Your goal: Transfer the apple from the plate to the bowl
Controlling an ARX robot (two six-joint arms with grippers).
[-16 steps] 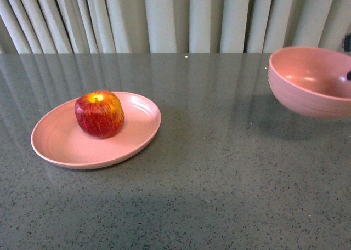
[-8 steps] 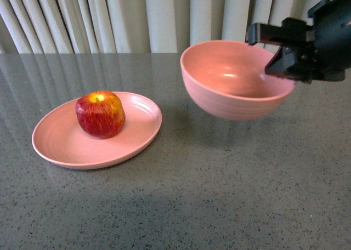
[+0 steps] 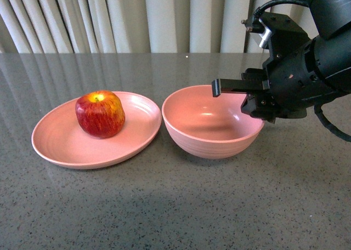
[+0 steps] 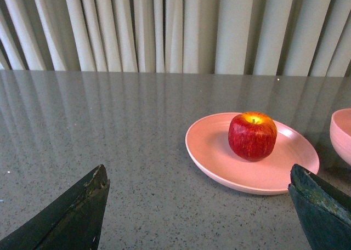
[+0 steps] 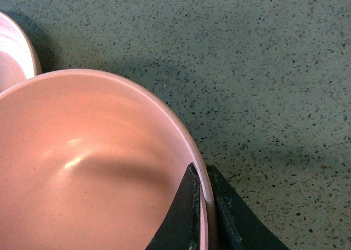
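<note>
The red apple [image 3: 100,114] sits on the shallow pink plate [image 3: 60,146] at the left of the table. Just right of the plate is the deep pink bowl [image 3: 208,124], held just above the table surface and empty. My right gripper [image 3: 255,104] is shut on the bowl's right rim; the right wrist view shows one finger inside and one outside the bowl [image 5: 82,168], gripper [image 5: 202,176] pinching the wall. My left gripper [image 4: 198,173] is open and low over the table, short of the plate [image 4: 219,162] and apple [image 4: 252,136]. It is out of the front view.
The table [image 3: 175,206] is dark speckled grey, with pale curtains [image 3: 164,20] behind its far edge. The plate's rim [image 5: 13,52] lies close to the bowl in the right wrist view. The bowl's edge [image 4: 343,135] shows beside the plate in the left wrist view.
My right arm has carried the bowl from the far right, through the air, leftward and down toward a spot right beside the plate. The apple and plate have stayed put.
</note>
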